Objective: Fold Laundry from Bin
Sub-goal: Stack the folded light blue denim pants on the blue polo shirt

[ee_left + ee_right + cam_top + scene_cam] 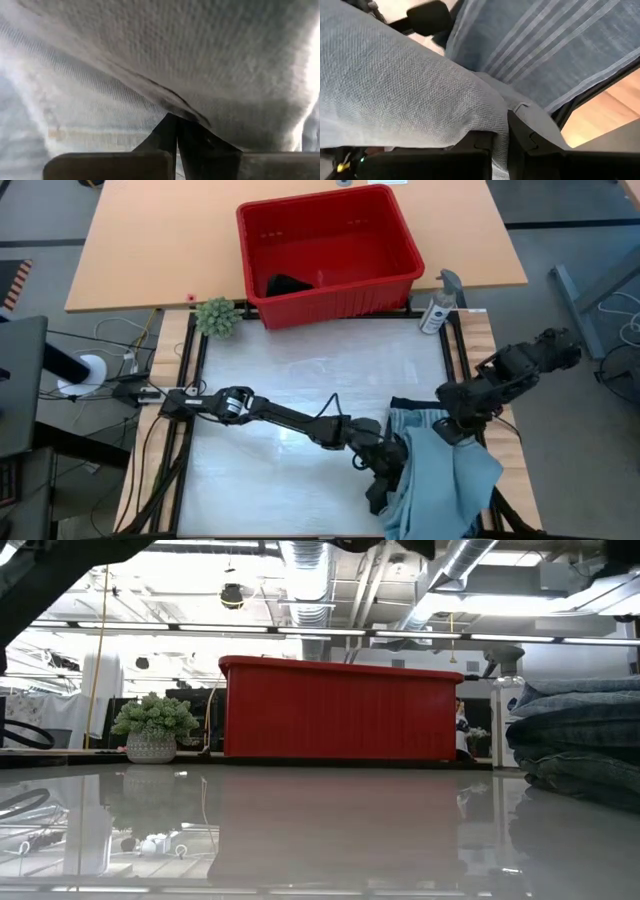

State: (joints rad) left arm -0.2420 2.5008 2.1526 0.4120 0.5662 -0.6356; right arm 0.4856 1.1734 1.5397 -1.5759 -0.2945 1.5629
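Note:
A light blue garment (445, 480) is held up over the table's near right corner, between my two grippers. My left gripper (385, 478) reaches in level from the left and is shut on it, partly under the cloth. Above its far right part, my right gripper (457, 430) slants down and is shut on it too. Under the garment lies a blue-grey striped shirt (545, 45), on a folded stack (580, 740) at the table's right. The red bin (330, 250) stands beyond the table's far edge, with a small black item (288, 284) on its floor. My left gripper pinches a fold of the light blue garment (186, 111) between its two shut fingers, coming level from the table's left. The cloth spreads out above and beyond the fingers; how many layers they have I cannot tell. My right gripper pinches the light blue garment at a bunched edge (495, 117) between its two fingers, slanting down from above. The cloth drapes away from the fingers and hangs over the striped shirt.
A small potted plant (217, 316) and a spray bottle (438, 308) stand at the table's far corners, either side of the bin. The white table top (300, 380) stretches left and far of the garment. Cables lie off the table's left edge.

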